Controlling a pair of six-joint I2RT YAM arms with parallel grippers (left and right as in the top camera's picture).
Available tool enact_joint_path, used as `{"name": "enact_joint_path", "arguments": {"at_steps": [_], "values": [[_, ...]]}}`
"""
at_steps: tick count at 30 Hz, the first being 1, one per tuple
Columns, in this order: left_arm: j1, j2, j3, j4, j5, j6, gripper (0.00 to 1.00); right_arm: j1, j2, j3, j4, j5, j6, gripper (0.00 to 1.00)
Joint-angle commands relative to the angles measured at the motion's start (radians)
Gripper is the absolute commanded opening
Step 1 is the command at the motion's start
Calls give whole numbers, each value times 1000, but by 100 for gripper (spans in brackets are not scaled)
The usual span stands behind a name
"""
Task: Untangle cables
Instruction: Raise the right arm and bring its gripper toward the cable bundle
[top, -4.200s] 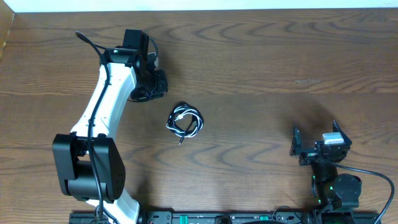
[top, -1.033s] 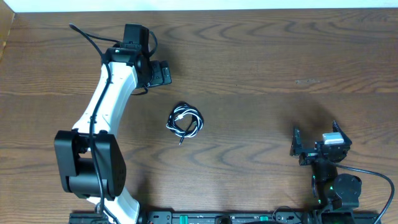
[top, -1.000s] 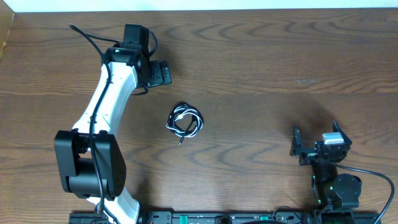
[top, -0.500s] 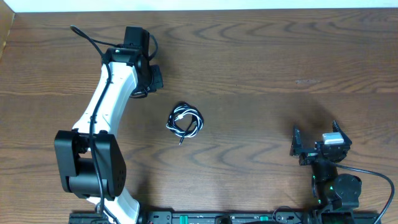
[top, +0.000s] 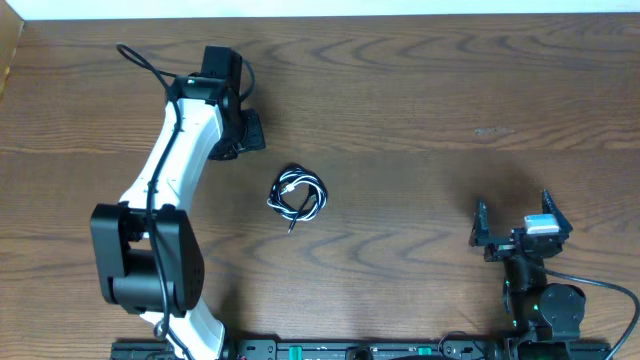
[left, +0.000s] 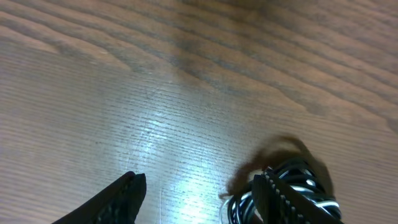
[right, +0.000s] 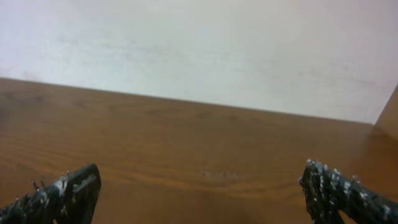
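The cables (top: 298, 194) lie in one small coiled bundle of black and white cords near the middle of the wooden table. My left gripper (top: 246, 131) hovers up and to the left of the bundle, apart from it. In the left wrist view its jaws (left: 202, 196) stand open over bare wood with nothing between them, and the cables (left: 308, 186) show low at the right, partly hidden behind the right finger (left: 280, 202). My right gripper (top: 521, 226) rests far away at the lower right. It is wide open and empty (right: 202, 193).
The white left arm (top: 175, 160) stretches from its base at the lower left up toward the far side. A pale wall (right: 199, 50) rises beyond the table's far edge. A faint smudge (top: 494, 131) marks the wood at the right.
The left gripper's jaws closed and then partly reopened, and the gripper shifted slightly away from the bundle. The cables have not moved. The right gripper has shifted slightly.
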Motion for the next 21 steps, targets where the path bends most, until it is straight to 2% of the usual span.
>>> {"name": "enact_joint_path", "arguments": {"at_steps": [1,4,12,17,19,21], "values": [[-3,42,-3,3,-17,-9,61,-5,-5,-1,9,-2,8,99],[-3,53,-3,6,-17,-9,64,-5,-5,-1,5,5,7,99],[-3,54,-3,28,-16,-9,67,-5,-5,-1,45,85,8,99],[-3,54,-3,29,-16,-9,67,-5,-5,-1,52,-24,8,99],[-3,54,-3,29,-16,-9,73,-5,-5,-1,60,-71,8,99],[-3,54,-3,29,-16,-9,75,-5,-5,-1,68,-81,8,99]]}}
